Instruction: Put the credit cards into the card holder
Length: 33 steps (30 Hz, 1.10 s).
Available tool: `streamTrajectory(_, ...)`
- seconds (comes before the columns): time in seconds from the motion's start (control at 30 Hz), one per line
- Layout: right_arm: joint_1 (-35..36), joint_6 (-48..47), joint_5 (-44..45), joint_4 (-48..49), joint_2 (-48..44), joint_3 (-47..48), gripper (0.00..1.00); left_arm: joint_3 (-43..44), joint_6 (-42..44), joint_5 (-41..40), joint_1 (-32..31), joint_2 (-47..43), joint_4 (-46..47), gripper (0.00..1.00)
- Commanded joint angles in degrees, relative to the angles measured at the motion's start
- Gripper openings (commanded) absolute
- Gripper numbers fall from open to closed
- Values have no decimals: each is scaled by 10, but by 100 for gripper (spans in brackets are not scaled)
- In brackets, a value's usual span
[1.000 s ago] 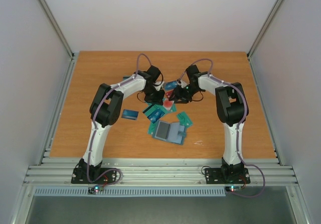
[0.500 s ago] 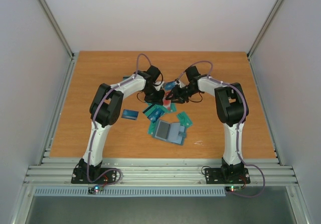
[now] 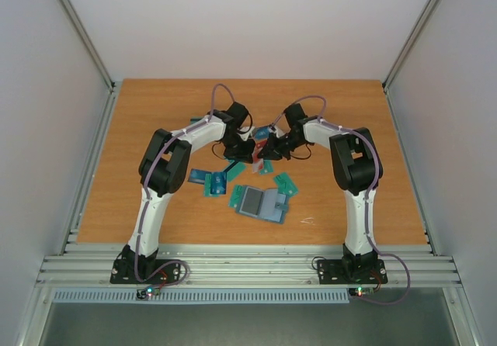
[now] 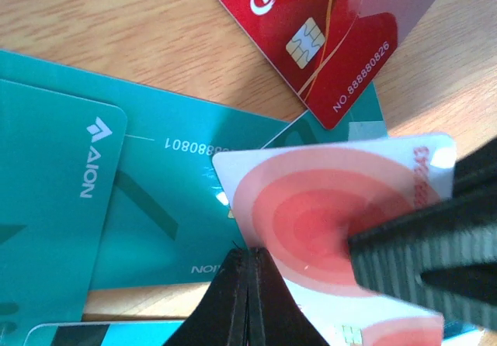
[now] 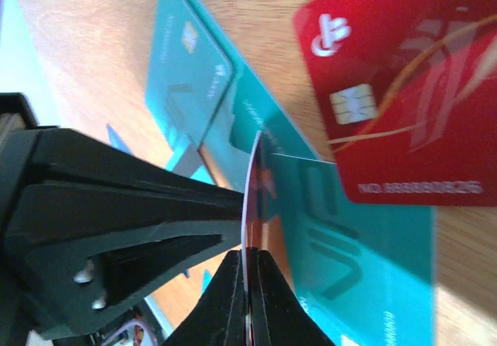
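The card holder (image 3: pixel 262 204) lies open on the table, grey-blue inside up, in front of both grippers. Several credit cards (image 3: pixel 217 183) lie scattered around it. My right gripper (image 3: pixel 269 149) (image 5: pixel 248 264) is shut on a white card with red rings (image 4: pixel 311 206), held on edge (image 5: pixel 251 167) above a teal card (image 5: pixel 349 237) and a red card (image 5: pixel 396 90). My left gripper (image 3: pixel 245 151) (image 4: pixel 250 254) is shut, its tips touching that card's edge without clasping it. The right gripper's fingers (image 4: pixel 419 261) show in the left wrist view.
More teal cards (image 4: pixel 155 191) and the red card (image 4: pixel 311 43) lie flat under the grippers. A blue card (image 3: pixel 200 177) lies left of the holder and a teal one (image 3: pixel 286 183) to its right. The table has raised walls on both sides.
My right gripper has moved left, close to the left gripper. Two cards that lay just behind the holder now lie further left, beside the blue card.
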Motion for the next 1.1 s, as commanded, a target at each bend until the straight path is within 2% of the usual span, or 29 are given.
streamTrajectory(0.0, 15, -3, 11, -20, 20, 18, 2, -26, 6, -10, -10, 10, -16, 0)
streamTrajectory(0.13, 15, -17, 59, -63, 11, 30, 1, -20, 4, -11, -10, -6, -24, 0)
streamTrajectory(0.33, 10, -17, 64, -66, -48, 13, 1, -25, -12, -23, -9, -77, -35, 2)
streamTrajectory(0.53, 8, 0, 62, -52, -132, -28, 1, -68, -40, -35, -9, -183, -36, 9)
streamTrajectory(0.77, 7, 44, 39, -9, -271, -110, 1, -152, -82, -30, -10, -321, -21, 20)
streamTrajectory(0.93, 8, 100, 4, 33, -373, -170, 1, -224, -112, 26, -9, -428, 22, 30)
streamTrajectory(1.07, 8, 136, -25, 57, -444, -204, 1, -287, -145, 95, -9, -507, 99, 36)
